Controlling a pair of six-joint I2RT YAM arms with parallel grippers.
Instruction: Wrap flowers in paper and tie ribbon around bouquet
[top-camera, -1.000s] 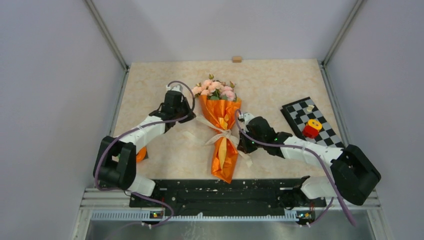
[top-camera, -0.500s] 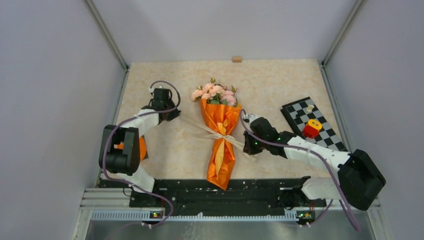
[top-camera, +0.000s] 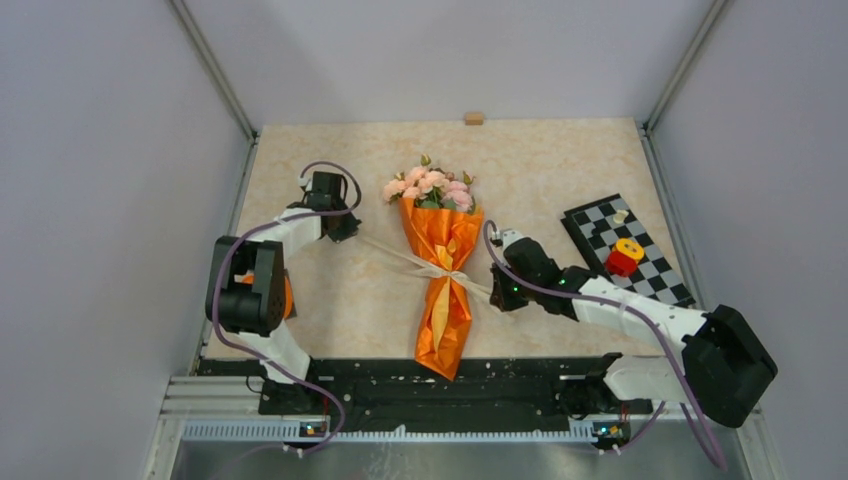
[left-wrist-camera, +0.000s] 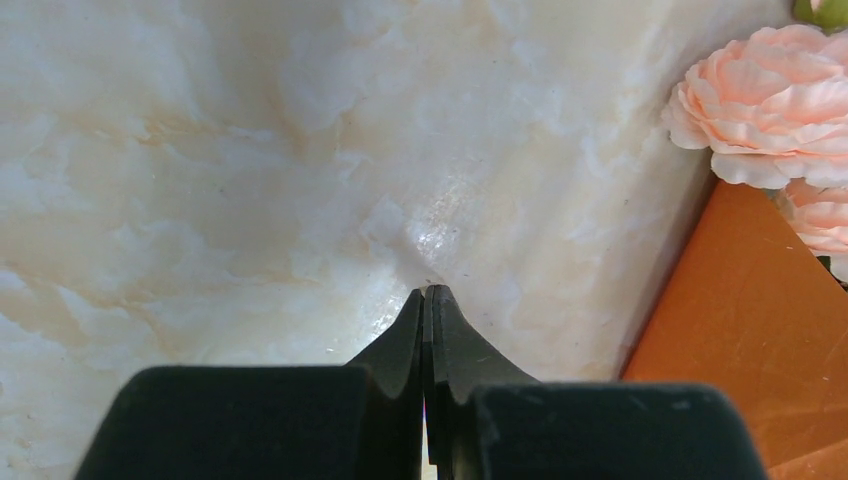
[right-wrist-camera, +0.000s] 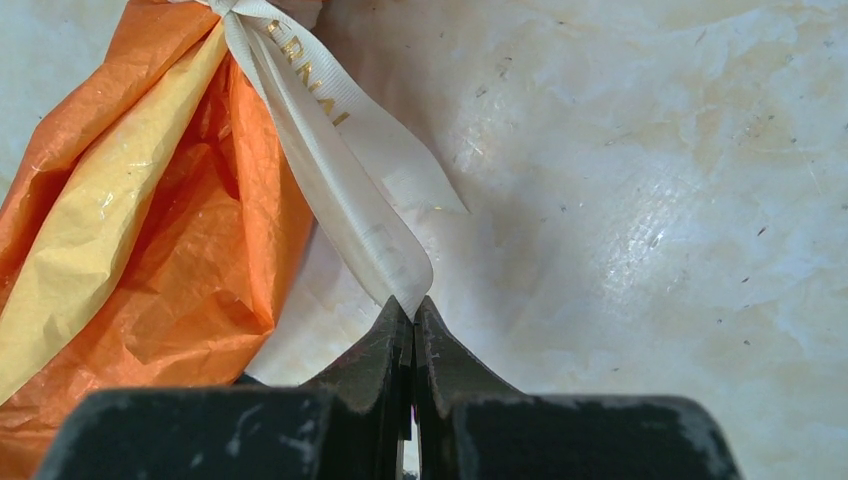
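The bouquet lies in the middle of the table, its pink flowers (top-camera: 430, 187) at the far end of a cone of orange paper (top-camera: 445, 305). A cream ribbon (top-camera: 443, 270) is knotted round the cone's waist, with one straight strand running out to each side. My left gripper (top-camera: 350, 233) is shut at the far-left strand's end; in its wrist view the shut tips (left-wrist-camera: 428, 290) hide the ribbon, with the flowers (left-wrist-camera: 765, 110) and paper (left-wrist-camera: 740, 320) at right. My right gripper (top-camera: 493, 296) is shut on the right strand, a folded ribbon (right-wrist-camera: 340, 180) pinched at its tips (right-wrist-camera: 413, 302) beside the paper (right-wrist-camera: 150, 230).
A black-and-white checkered board (top-camera: 640, 268) lies at the right with a red and yellow piece (top-camera: 623, 256) on it. A small wooden block (top-camera: 474, 118) sits at the far edge. An orange object (top-camera: 286, 297) shows behind the left arm's base. Grey walls close in both sides.
Both grippers have drawn apart, the left down and leftward, the right slightly rightward. The loose ribbon loops have pulled into straight strands and the knot has cinched the paper's waist.
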